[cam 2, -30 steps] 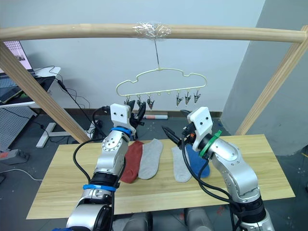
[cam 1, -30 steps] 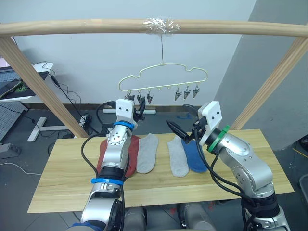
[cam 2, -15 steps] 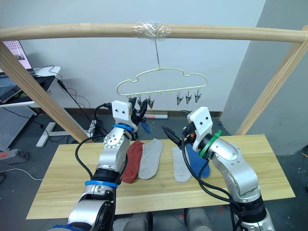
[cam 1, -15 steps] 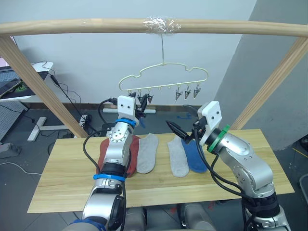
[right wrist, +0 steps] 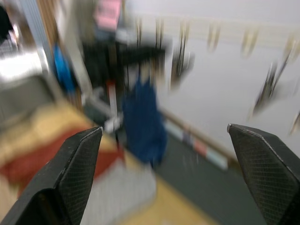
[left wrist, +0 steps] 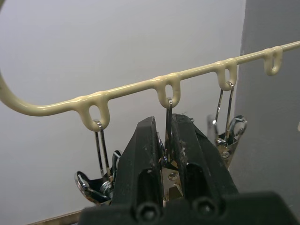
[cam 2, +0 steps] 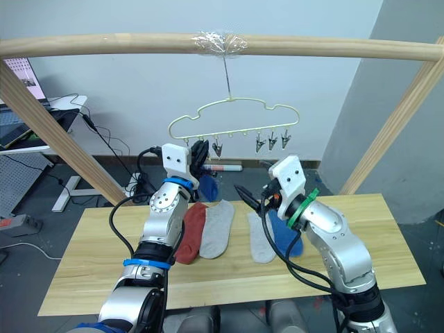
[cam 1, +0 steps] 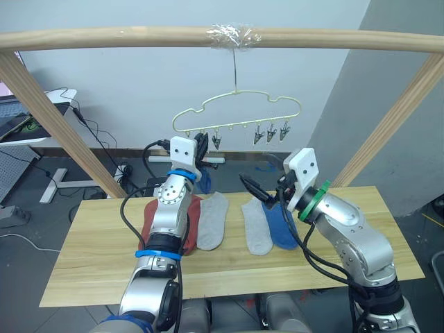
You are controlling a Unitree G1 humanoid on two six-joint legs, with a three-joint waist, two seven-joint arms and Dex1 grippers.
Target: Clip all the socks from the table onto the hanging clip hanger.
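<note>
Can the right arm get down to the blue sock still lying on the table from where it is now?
Probably yes. The right gripper hangs open well above the blue sock, which lies flat beside a grey sock, and nothing stands between them.

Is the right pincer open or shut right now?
Open: the right pincer has its two black fingers spread far apart, nothing between them.
</note>
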